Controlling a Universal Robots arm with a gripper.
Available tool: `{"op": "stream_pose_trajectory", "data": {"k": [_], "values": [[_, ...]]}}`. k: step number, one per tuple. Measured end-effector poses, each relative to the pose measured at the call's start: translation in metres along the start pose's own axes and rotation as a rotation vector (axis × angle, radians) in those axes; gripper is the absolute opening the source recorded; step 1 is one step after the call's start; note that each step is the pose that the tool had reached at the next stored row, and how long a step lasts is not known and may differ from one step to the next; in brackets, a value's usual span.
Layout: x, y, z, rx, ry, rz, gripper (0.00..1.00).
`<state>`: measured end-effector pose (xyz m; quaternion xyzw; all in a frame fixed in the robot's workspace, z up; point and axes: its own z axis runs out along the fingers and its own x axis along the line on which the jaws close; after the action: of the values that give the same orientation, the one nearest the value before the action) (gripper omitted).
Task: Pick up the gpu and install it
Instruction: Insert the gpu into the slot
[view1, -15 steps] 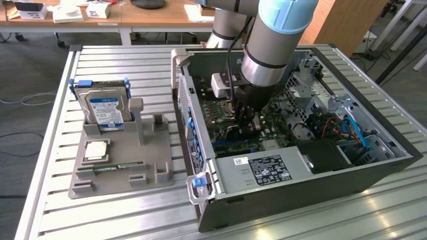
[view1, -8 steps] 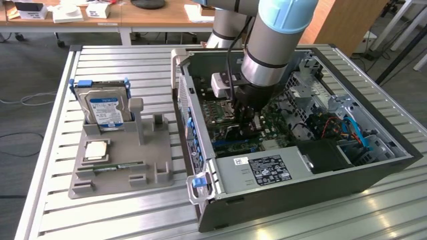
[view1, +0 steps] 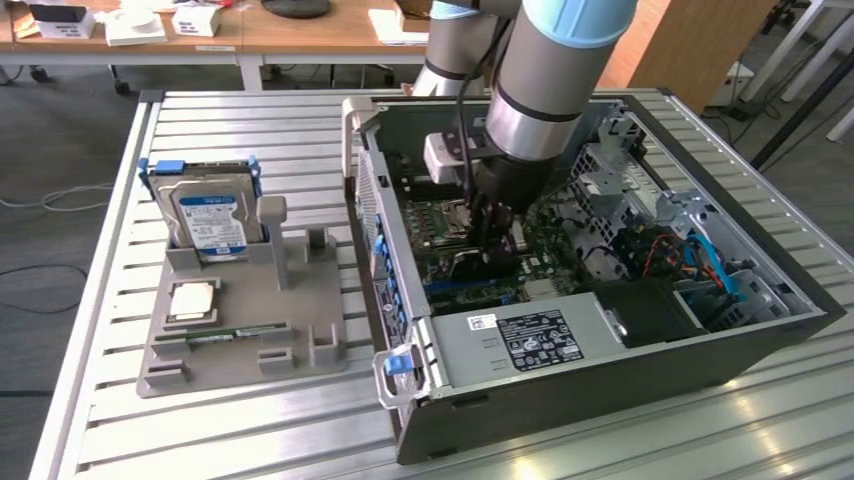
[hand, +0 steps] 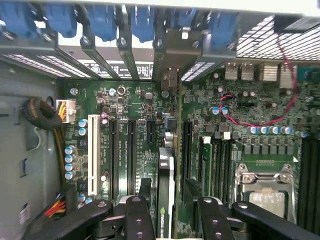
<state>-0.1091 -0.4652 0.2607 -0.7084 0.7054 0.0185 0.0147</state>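
The gpu (hand: 166, 192) is seen edge-on in the wrist view, a thin dark card standing upright on the green motherboard (hand: 130, 100) in line with an expansion slot. Its pale bracket end (hand: 170, 75) reaches the rear slot openings of the case. My gripper (hand: 175, 220) straddles the card. One black finger (hand: 139, 220) sits close beside it and the other finger (hand: 215, 220) stands clearly apart, so the jaws are open. In the exterior view, the gripper (view1: 491, 240) reaches down inside the open computer case (view1: 747, 330).
On the slatted table at the exterior view's left, a grey parts holder (view1: 307, 350) carries a silver hard drive (view1: 211, 220), a processor (view1: 195, 300) and a slim memory stick (view1: 227, 335). Inside the case are the power supply (view1: 527, 340), cables (view1: 694, 265) and the processor socket (hand: 265, 185).
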Motion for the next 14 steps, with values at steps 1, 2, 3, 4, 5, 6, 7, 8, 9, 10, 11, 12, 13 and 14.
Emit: {"op": "stream_pose_trajectory", "data": {"k": [1,2,3,4,5,6,7,8,9,10,11,12,13,14], "values": [[0.0,0.0,-0.0034,0.0,0.0,0.0,0.4],[0.0,0.0,-0.0074,0.0,0.0001,0.0,0.4],[-0.001,0.0,-0.0115,0.0,0.0,0.0,0.4],[-0.001,0.0001,-0.0153,0.0,0.0,0.0,0.4],[-0.001,0.0001,-0.0188,0.0001,0.0,0.0,0.4],[-0.001,0.0001,-0.022,0.0001,-0.0001,0.0,0.4],[-0.001,0.0001,-0.0249,0.0001,0.0,0.0,0.4],[-0.001,0.0001,-0.0276,0.0,0.0,0.0,0.4],[-0.001,0.0001,-0.0302,0.0,0.0,0.0,0.4],[-0.002,0.0002,-0.0329,0.0001,0.0,0.0,0.4],[-0.002,0.0002,-0.0348,0.0,0.0,0.0,0.4],[-0.002,0.0002,-0.0355,0.0,0.0,0.0,0.4],[-0.002,0.0002,-0.0354,0.0001,-0.0002,0.0,0.4],[-0.002,0.0002,-0.0355,0.0001,-0.0002,0.0,0.4]]}}
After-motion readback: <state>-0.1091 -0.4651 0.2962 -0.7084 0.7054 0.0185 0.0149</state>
